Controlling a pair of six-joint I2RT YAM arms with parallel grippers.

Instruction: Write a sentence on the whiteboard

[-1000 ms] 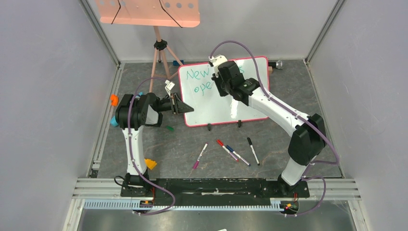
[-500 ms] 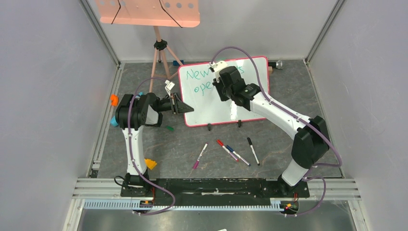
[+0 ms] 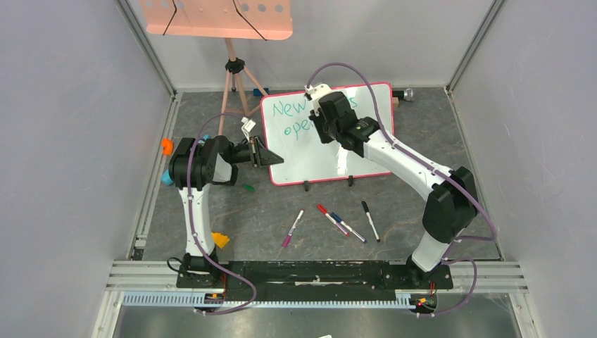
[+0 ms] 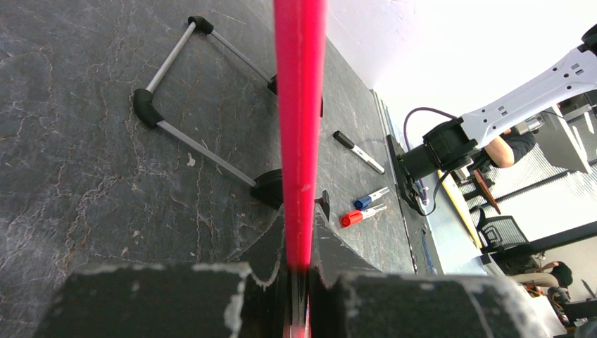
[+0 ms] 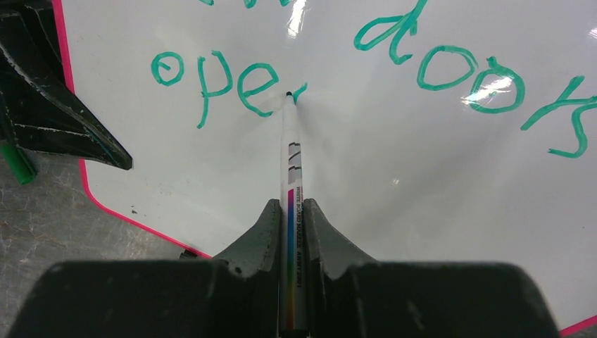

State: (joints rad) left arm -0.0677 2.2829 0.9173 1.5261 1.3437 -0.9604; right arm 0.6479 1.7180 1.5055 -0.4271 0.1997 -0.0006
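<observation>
Marker work at upper centre of the overhead view: a large glossy white rectangular whiteboard [image 3: 310,158] with a thin pink-red frame stands propped on the dark stone-patterned table [image 3: 267,204]. The right gripper [image 5: 290,211] is pinched on a slim white marker pen [image 5: 291,158], whose tip touches the board just after "ope" in the green handwritten sentence [image 5: 243,84]. The left gripper [image 4: 299,271] is clamped on the board's lower-left frame edge.
</observation>
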